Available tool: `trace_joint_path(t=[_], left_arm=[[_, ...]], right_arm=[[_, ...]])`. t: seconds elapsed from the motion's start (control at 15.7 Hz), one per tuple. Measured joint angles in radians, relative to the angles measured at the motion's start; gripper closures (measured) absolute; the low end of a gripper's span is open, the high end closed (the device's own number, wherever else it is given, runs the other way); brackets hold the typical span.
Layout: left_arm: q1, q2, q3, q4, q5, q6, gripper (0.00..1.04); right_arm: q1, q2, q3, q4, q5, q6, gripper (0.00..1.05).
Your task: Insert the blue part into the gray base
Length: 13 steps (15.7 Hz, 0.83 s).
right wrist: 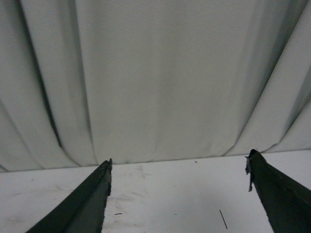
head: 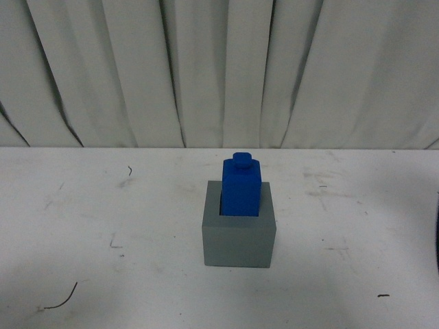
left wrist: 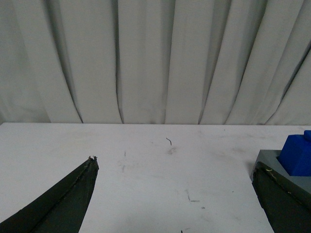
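In the front view the blue part (head: 241,186) stands upright in the recess of the gray base (head: 238,240), knob up, near the middle of the white table. Only a dark sliver of my right arm shows there, at the right edge. In the left wrist view my left gripper (left wrist: 175,162) is open over bare table, and the gray base (left wrist: 269,159) with the blue part (left wrist: 298,154) sits just beyond one fingertip, at the picture's edge. My right gripper (right wrist: 179,161) is open too, with only table and curtain between its fingers; neither block appears in that view.
A pleated white curtain (head: 219,68) hangs close behind the table's far edge. The white tabletop (head: 103,226) carries scuffs and a few short dark threads (head: 65,295).
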State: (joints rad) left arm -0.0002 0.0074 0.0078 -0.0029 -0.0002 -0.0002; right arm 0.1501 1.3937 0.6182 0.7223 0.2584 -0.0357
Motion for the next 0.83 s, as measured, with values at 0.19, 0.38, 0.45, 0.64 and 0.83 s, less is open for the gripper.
trace_joint_path(t=[0.19,0.38,0.45,0.64,0.83], left_arm=[[0.000,0.000,0.000,0.000,0.000,0.000,0.07],[0.000,0.000,0.000,0.000,0.000,0.000,0.07],[0.000,0.000,0.000,0.000,0.000,0.000,0.07],[0.000,0.000,0.000,0.000,0.000,0.000,0.07],[0.000,0.000,0.000,0.000,0.000,0.000,0.07]], right_arm=[[-0.095,-0.369,-0.273,-0.122,-0.196,0.019,0.53],[-0.150,-0.849,-0.386,-0.460,-0.255,0.021,0.93],[-0.150,-1.163,-0.445,-0.724,-0.258,0.024,1.03],[-0.150,-1.279,-0.481,-0.747,-0.258,0.024,1.03],[-0.150,-1.303,-0.494,-0.737,-0.258,0.025,1.03]])
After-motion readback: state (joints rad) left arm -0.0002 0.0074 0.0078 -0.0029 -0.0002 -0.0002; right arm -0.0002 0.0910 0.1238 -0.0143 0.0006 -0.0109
